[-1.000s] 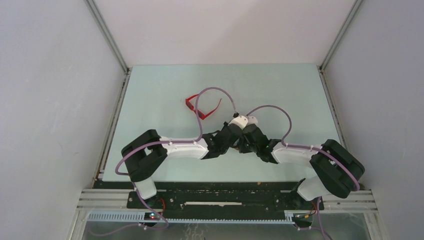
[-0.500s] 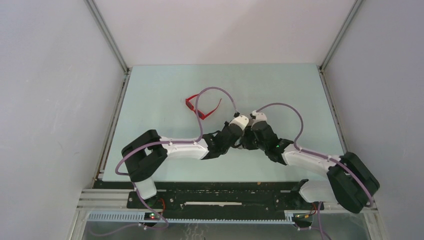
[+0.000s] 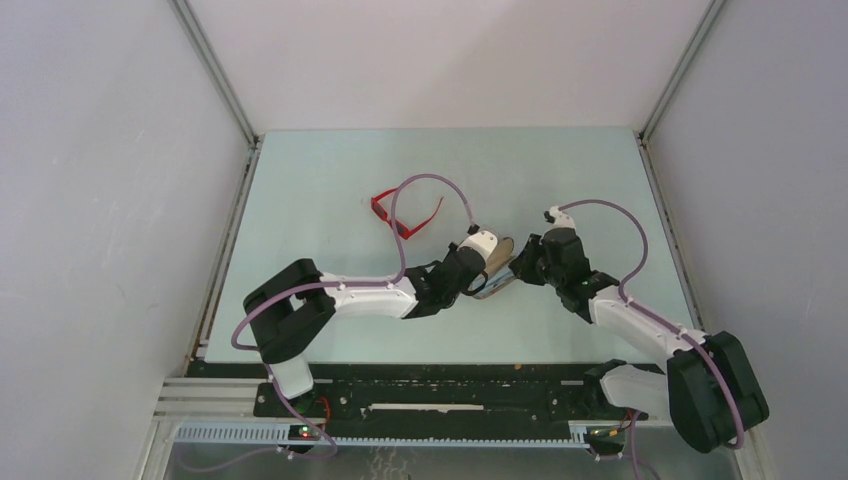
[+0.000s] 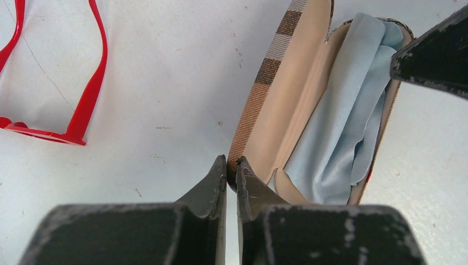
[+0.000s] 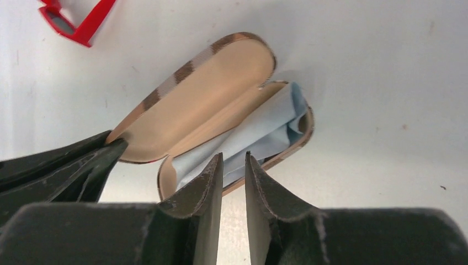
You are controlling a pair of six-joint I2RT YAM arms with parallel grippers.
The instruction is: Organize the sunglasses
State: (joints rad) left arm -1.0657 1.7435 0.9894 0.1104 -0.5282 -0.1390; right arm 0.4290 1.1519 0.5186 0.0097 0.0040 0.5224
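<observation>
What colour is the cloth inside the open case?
Pale blue; the cloth in the case shows best in the left wrist view.

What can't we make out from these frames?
Lenses of the sunglasses: mostly cut off by the frame edges in both wrist views. In the top view they are tiny and crossed by the cable.
Floor of the case: covered by the cloth in both wrist views.
Whether the right gripper touches the case rim: hidden by its own fingers in the right wrist view.
</observation>
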